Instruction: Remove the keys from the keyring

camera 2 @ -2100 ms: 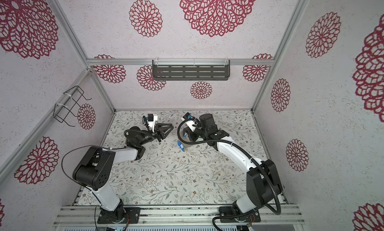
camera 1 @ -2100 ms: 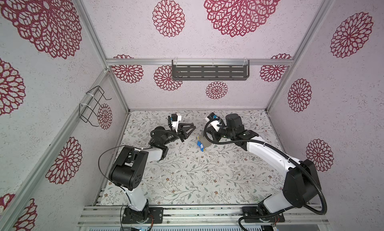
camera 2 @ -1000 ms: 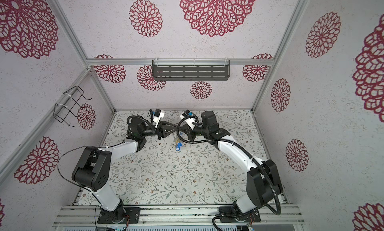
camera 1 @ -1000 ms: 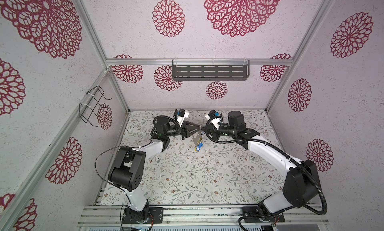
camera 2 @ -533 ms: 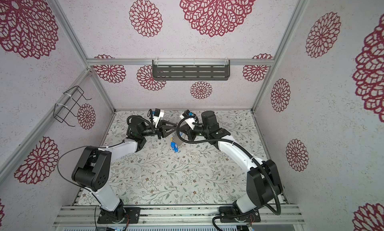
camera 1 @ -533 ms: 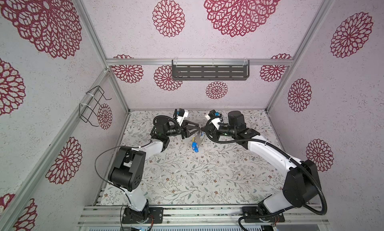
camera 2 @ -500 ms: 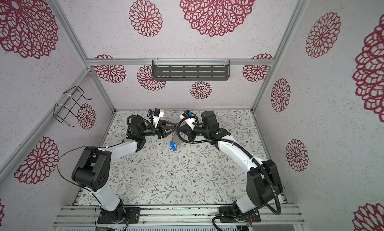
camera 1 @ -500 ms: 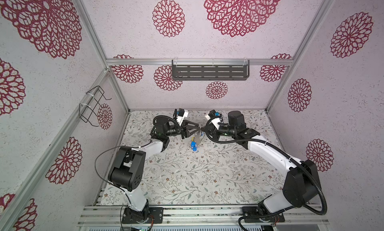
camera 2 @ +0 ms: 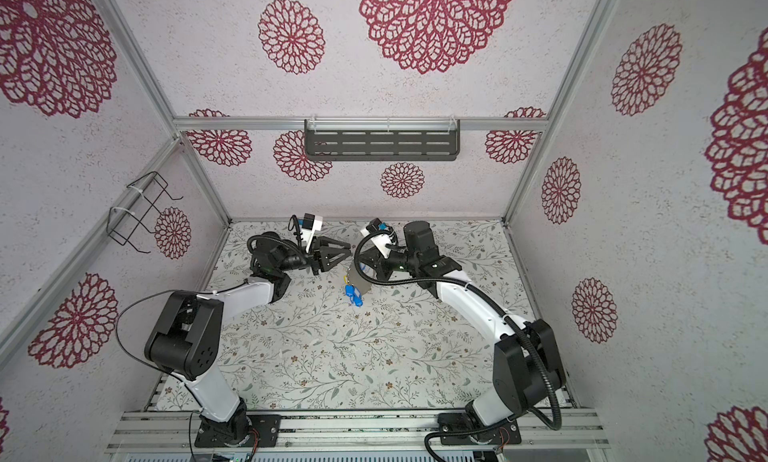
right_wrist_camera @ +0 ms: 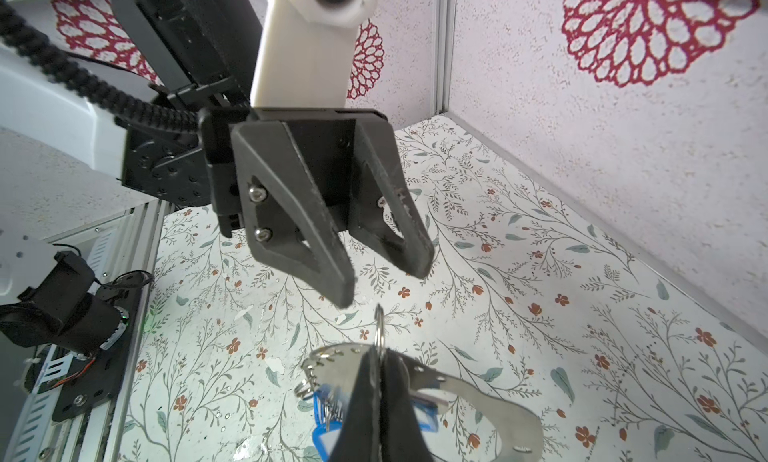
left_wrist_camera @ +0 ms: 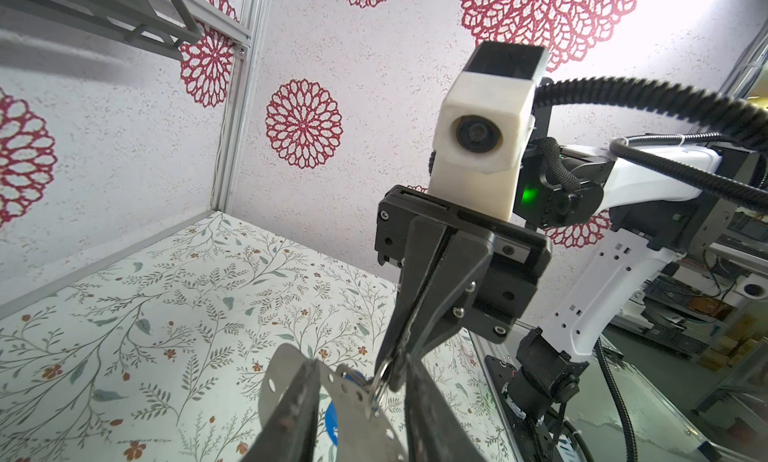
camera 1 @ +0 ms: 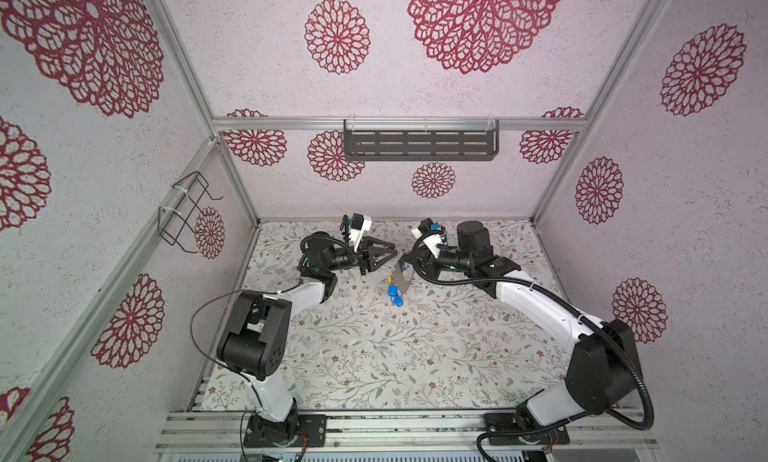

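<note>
Arms: 2, meeting near the middle of the table's [camera 1: 374,356] back edge.
Grippers: 2, tip to tip and close together but apart.
Keyring: 1 grey metal plate [camera 1: 402,276] with small holes along its rim. It is off the table, just below the two grippers and behind the table's middle.
Keyring axis: it hangs tilted from the pinch. In both top views its long extent slopes from the right gripper down toward the front edge.
Keys: 1 bunch [camera 1: 395,296] hanging under the keyring's lower end. At least 2 blue tags and 1 yellow tag [camera 1: 389,278] show; the exact number of keys cannot be told.
Tag axis: the blue tags point away from the plate, toward the front edge. Whether they touch the table cannot be told.
Right gripper [right_wrist_camera: 379,356]: pinched tight on the keyring's rim, with 1 small split ring [right_wrist_camera: 379,322] standing out between its fingertips.
Left gripper [right_wrist_camera: 382,283]: jaws apart and holding nothing, its tips just short of that split ring.
Back wall: 1 dark slotted shelf [camera 1: 419,144].
Left wall: 1 black wire rack [camera 1: 183,214].
</note>
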Available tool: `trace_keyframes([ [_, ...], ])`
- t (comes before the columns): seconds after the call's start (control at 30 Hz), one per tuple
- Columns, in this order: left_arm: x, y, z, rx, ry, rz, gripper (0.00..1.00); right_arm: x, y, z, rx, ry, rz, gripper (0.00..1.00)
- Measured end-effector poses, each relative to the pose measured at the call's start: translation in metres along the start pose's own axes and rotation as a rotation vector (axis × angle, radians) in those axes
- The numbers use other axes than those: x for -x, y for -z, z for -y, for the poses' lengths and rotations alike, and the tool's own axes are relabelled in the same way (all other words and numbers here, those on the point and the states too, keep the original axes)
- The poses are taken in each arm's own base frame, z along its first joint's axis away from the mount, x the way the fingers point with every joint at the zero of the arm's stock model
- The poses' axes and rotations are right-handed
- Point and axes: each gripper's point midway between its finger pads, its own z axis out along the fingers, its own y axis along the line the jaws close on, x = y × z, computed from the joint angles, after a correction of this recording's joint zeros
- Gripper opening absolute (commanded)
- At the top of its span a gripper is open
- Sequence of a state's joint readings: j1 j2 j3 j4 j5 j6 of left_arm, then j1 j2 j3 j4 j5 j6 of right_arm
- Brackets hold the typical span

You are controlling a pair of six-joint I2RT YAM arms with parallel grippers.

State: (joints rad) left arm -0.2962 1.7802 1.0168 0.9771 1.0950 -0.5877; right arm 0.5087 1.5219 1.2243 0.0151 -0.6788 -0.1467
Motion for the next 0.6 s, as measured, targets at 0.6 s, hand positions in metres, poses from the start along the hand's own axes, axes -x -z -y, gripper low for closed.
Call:
trace_keyframes([
  [0.6, -0.011, -0.01, 0.005, -0.048, 0.043, -0.014, 0.13, 0.005, 0.0, -0.001, 0.006, -0.002, 0.02, 0.0],
])
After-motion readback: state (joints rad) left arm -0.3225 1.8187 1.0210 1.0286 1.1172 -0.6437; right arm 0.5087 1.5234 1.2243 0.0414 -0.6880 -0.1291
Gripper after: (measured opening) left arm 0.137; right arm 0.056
